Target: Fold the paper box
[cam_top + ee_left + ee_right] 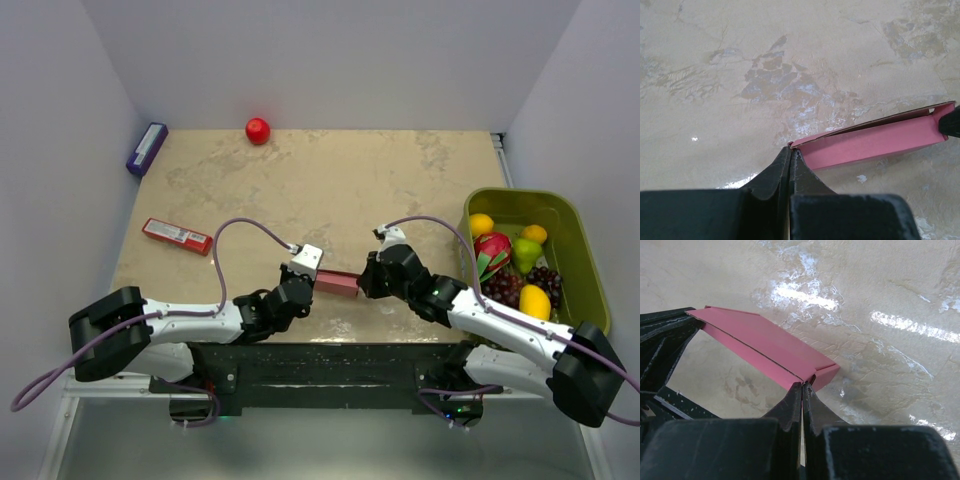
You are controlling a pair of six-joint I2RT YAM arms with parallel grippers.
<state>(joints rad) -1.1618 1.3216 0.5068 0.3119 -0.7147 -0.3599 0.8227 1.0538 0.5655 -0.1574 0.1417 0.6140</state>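
Pink card strung between both arms: the paper box (337, 283) sits mid-table just ahead of the bases, a shallow, flattened sleeve. The left gripper (791, 150) pinches one end corner tight, and the right gripper (802, 385) is clamped on the opposite end. This looks like mid-fold, the body formed but the ends not yet tucked. Next, I'd judge, one end must be freed and its flap pressed in without crushing thin walls. Underneath is a glossy beige marbled table (330, 180), with pale walls (330, 60) around it.

The paper box (337, 283) ends hide inside the left pincer (310, 277) and right pincer (366, 280); the red packet (177, 236) print is too small to read.
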